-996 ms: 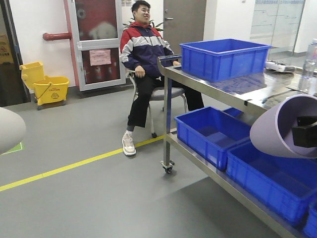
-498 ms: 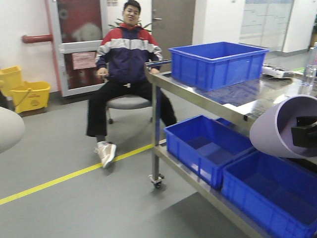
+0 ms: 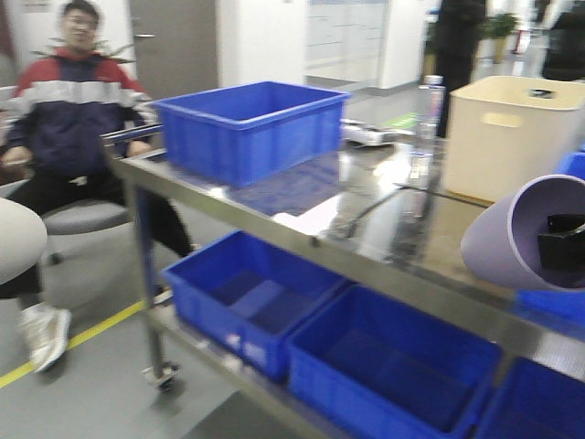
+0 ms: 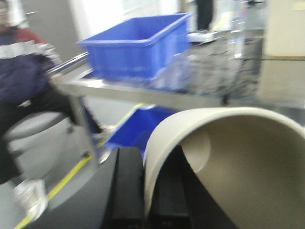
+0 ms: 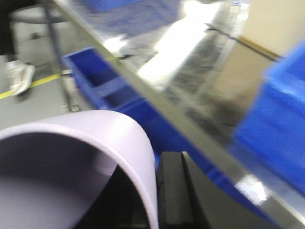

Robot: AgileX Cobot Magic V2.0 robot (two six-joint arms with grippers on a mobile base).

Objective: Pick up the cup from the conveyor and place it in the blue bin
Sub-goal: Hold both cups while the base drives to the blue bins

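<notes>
My left gripper is shut on the wall of a cream cup, one finger inside and one outside; the cup lies on its side and shows at the left edge of the front view. My right gripper is shut the same way on a lilac cup, which shows at the right of the front view. The conveyor is out of view. A blue container edge shows on the steel top at the far right; I cannot tell whether it is the blue bin.
A steel shelving cart stands ahead with a small blue bin on top and three more on the lower shelf. A cream-white tub and a water bottle stand on top. A person sits at left.
The view has swung to the right: the person and the cart have slid left, and the cream-white tub has come into view. Both cups stay held as before.
</notes>
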